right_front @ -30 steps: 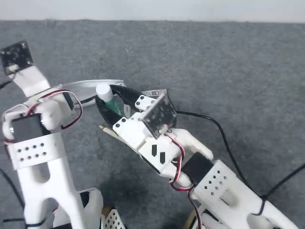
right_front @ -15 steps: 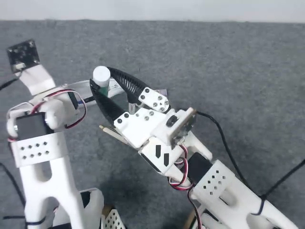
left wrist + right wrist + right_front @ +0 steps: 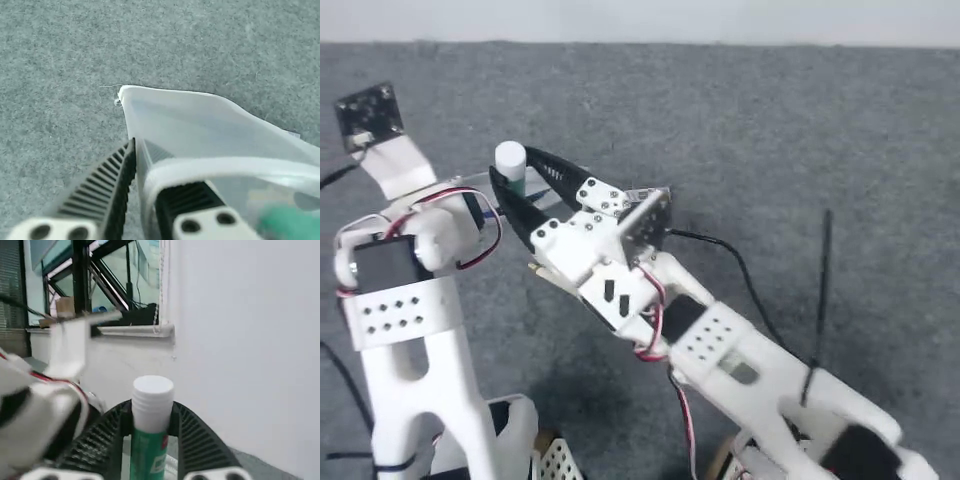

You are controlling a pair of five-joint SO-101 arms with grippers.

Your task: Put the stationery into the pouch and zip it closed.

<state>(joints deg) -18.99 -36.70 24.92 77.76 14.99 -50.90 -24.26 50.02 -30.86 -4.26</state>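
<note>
Mottled grey desk [image 3: 60,60]. Milky, see-through white pouch [image 3: 200,125]. Glue stick [image 3: 150,432] with white ribbed cap, green body, red speck on label. Black ridged fingers, white housings on left claw [image 3: 139,165] and right claw [image 3: 150,415].

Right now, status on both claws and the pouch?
Left claw shut on the pouch rim. Right claw shut on the glue stick, cap up, by the pouch. Thin wooden stick on the table under the right arm.
</note>
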